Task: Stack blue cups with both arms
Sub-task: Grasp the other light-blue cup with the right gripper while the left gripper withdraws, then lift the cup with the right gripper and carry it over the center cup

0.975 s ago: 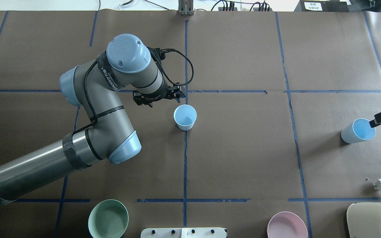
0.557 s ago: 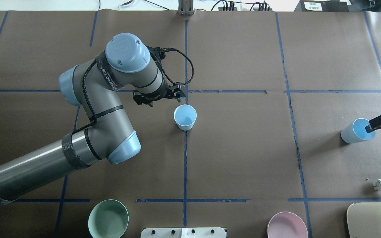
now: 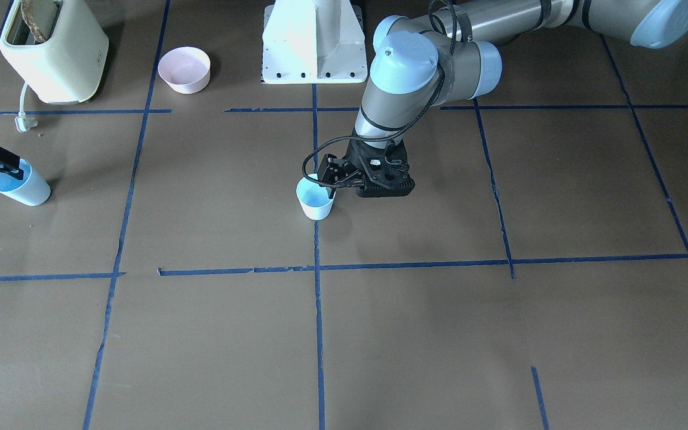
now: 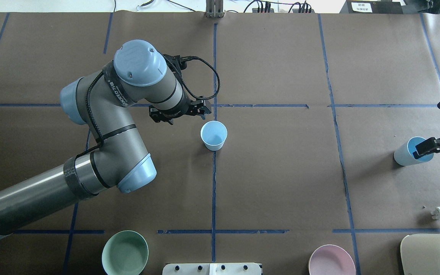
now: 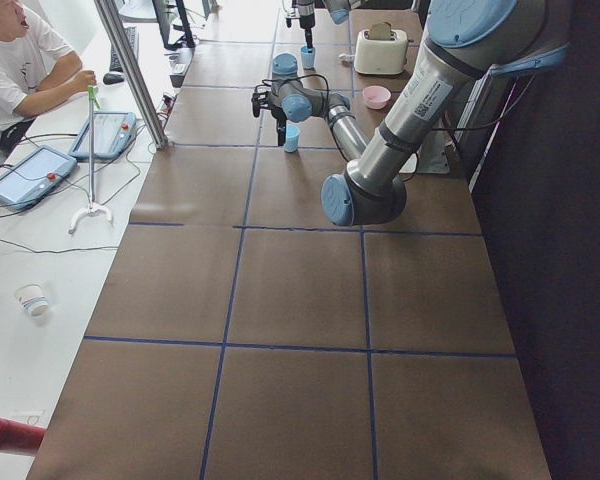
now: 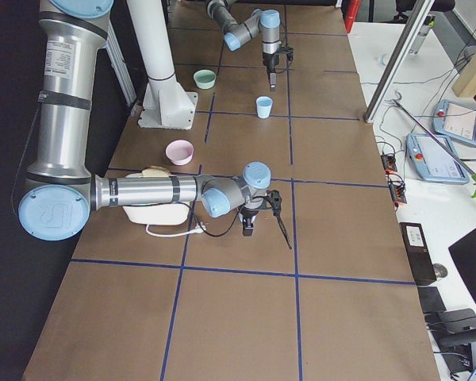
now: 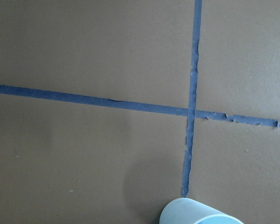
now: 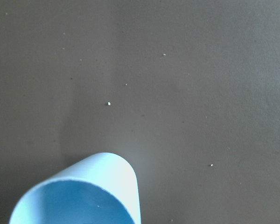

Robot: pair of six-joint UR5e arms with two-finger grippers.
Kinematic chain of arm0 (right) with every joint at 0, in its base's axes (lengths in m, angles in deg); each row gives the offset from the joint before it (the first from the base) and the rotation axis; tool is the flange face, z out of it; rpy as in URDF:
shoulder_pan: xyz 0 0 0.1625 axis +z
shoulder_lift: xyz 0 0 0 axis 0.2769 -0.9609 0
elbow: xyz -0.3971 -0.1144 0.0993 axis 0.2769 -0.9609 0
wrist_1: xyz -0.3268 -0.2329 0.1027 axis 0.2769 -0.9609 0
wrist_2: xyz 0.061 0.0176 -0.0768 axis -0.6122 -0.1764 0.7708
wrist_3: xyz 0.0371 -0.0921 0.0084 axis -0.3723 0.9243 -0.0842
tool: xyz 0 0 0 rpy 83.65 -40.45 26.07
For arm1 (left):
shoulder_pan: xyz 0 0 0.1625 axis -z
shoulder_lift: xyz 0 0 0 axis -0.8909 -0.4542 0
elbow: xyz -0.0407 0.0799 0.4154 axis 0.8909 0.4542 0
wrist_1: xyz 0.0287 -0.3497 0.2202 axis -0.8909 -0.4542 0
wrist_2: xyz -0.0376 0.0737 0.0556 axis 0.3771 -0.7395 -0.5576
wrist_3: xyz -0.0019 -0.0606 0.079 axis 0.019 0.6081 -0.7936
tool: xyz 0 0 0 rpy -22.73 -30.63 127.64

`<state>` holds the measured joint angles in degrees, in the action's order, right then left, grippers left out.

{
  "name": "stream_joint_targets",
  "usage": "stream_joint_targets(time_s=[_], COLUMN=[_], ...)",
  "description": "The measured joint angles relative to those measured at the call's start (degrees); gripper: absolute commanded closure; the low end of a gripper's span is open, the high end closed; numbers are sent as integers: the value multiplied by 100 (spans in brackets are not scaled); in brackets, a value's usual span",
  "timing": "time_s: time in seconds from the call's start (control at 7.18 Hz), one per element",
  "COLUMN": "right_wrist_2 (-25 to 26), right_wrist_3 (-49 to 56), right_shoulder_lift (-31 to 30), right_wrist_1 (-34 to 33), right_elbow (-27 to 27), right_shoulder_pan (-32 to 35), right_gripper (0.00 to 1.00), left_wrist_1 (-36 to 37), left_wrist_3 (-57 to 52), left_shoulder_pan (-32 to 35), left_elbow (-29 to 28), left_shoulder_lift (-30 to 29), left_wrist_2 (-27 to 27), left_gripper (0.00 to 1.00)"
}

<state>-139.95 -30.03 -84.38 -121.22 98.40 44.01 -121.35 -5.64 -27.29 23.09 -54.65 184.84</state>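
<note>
Nearest the base: mint-green bowl (image 4: 124,254) and pink bowl (image 4: 330,261). Farther out, one blue cup (image 4: 213,135) is stood upright at table centre; over the other cup (image 4: 404,156), at the robot's far right, one finger of the spread right gripper (image 4: 434,128) is seen. Just beyond the centre cup — the left gripper (image 4: 201,110), wide open.

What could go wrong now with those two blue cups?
The right gripper has a finger at the rim of the right-side blue cup. A slightly off-centre grip might tip the cup or squeeze it out. The left gripper hangs very close to the middle blue cup, so a small sideways drift could knock that cup over.
</note>
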Motion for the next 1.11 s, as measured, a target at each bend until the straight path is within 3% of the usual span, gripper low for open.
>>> stream_joint_targets(time_s=[0.42,0.7,1.11], right_wrist_2=[-10,-59,4], right_wrist_3=[-114,-179,-1280], right_shoulder_lift=[209,519,2584], right_wrist_1=[-7,-229,-1982], right_elbow=[-1,377,849], right_shoulder_pan=[-58,-52,-402], right_gripper=[100,100,100], left_wrist_1=[12,21,33], left_wrist_3=[-22,-62,-196], left_shoulder_pan=[58,254,580], left_elbow=[227,567,965], left_shoulder_lift=[120,489,970], left_wrist_2=[4,95,446], left_gripper=[0,0,0])
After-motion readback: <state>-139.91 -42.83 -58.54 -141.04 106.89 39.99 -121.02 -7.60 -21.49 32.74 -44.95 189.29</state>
